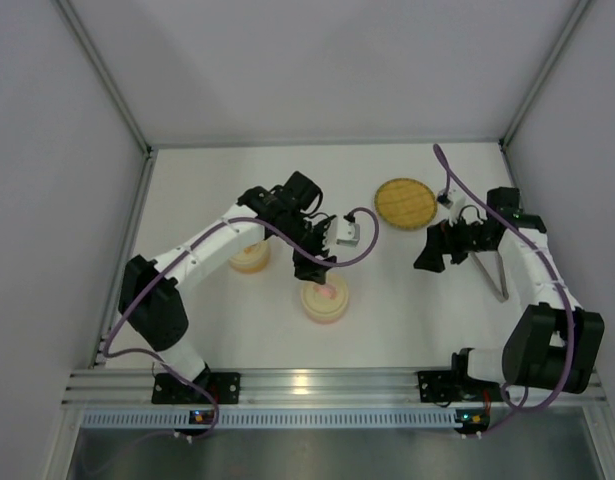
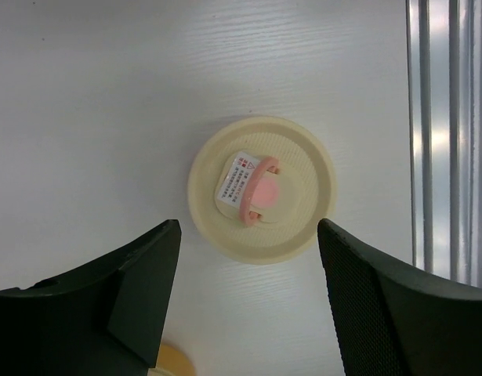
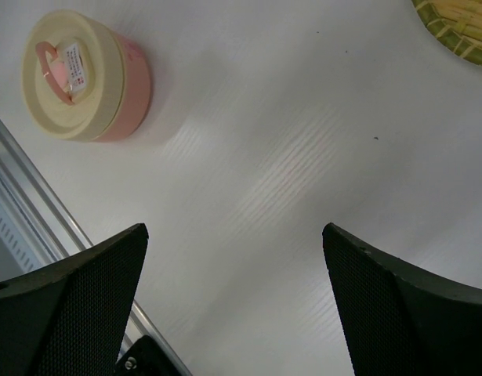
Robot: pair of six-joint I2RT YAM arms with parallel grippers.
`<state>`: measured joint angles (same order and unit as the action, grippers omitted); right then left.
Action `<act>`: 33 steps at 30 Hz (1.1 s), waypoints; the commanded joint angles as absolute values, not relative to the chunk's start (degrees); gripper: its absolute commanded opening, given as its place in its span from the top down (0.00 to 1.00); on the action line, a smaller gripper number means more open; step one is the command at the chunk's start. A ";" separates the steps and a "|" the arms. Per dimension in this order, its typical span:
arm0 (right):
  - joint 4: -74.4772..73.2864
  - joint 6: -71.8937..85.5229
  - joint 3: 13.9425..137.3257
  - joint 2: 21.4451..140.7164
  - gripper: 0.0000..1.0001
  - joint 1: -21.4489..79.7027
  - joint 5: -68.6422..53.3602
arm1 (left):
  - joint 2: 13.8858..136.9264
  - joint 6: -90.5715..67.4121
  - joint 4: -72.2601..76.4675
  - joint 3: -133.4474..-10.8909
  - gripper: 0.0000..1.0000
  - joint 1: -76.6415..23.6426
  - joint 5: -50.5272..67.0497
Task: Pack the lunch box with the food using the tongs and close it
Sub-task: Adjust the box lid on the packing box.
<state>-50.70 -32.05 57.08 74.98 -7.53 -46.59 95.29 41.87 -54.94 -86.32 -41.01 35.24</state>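
The lunch box [image 1: 325,301] is a pink round tub with its cream lid [image 2: 260,188] on; the lid carries a pink handle. My left gripper [image 1: 312,266] hangs just above its far side, open [image 2: 248,227], with nothing between the fingers. In the right wrist view the lunch box [image 3: 85,74] stands shut at the upper left. The silver tongs [image 1: 494,279] lie on the table under my right forearm. My right gripper [image 1: 431,254] hovers open [image 3: 233,229] over bare table, left of the tongs. The food shows in no view.
A round woven plate [image 1: 405,202] lies at the back centre-right, and its edge [image 3: 457,30] shows in the right wrist view. A second, orange-and-cream round container [image 1: 249,258] stands under my left forearm. A metal rail [image 2: 440,133] runs along the table's near edge.
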 commanded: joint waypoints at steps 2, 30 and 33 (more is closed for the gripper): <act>-54.58 -35.24 60.12 75.41 0.08 -11.68 -50.36 | 97.99 58.87 -55.20 -85.87 0.26 -41.22 38.50; -58.45 -37.71 60.47 76.38 0.07 -15.21 -50.89 | 101.60 82.79 -56.17 -79.72 0.47 -45.26 31.46; -58.80 -38.14 60.29 76.55 0.07 -15.21 -50.98 | 101.25 83.23 -55.20 -80.07 0.49 -45.26 31.90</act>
<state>-57.45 -35.94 58.19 76.27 -14.06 -48.12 102.39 79.94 -57.76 -79.81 -45.06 30.35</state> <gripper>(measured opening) 0.929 0.516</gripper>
